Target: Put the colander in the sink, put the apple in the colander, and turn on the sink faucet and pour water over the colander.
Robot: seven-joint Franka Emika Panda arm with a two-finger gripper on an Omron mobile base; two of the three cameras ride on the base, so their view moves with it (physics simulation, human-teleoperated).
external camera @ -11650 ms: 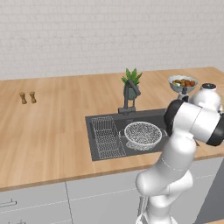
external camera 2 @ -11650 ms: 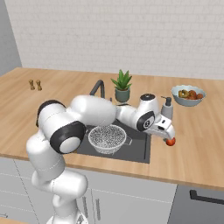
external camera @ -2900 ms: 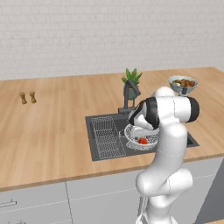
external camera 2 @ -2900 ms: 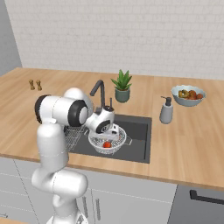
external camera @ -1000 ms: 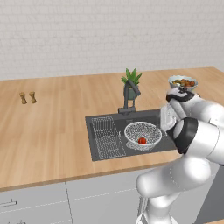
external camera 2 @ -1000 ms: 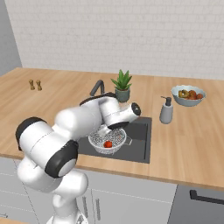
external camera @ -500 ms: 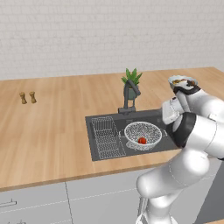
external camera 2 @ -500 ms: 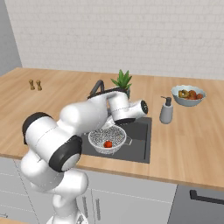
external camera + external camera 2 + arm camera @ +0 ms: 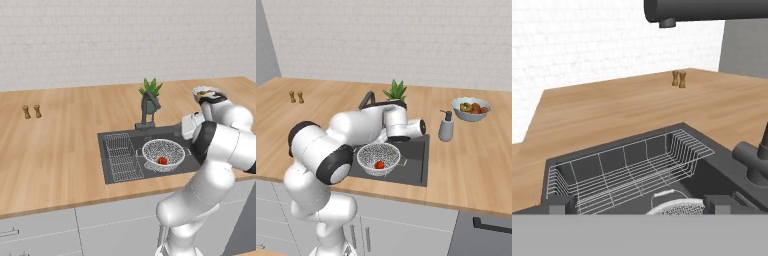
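Within sink point(image 9: 114, 172): colander point(image 9: 163, 153), right of wire rack point(image 9: 122, 156), holding apple point(image 9: 162, 161) (small, red). Faucet point(image 9: 148, 108) behind, spout arched over basin. Claw point(image 9: 640, 204): released, jaws wide, above colander rim. Table point(image 9: 55, 150): two shakers point(image 9: 31, 111), plant point(image 9: 151, 89), fruit bowl point(image 9: 471, 109).

Simulated kitchen — wood and white brick

A white brick wall point(image 9: 115, 40) is running behind a long wooden countertop point(image 9: 60, 145), pale grey cabinet fronts point(image 9: 80, 232) are sitting beneath it, a grey wall panel point(image 9: 265, 45) is closing off one end — and soft, even light is falling across everything.
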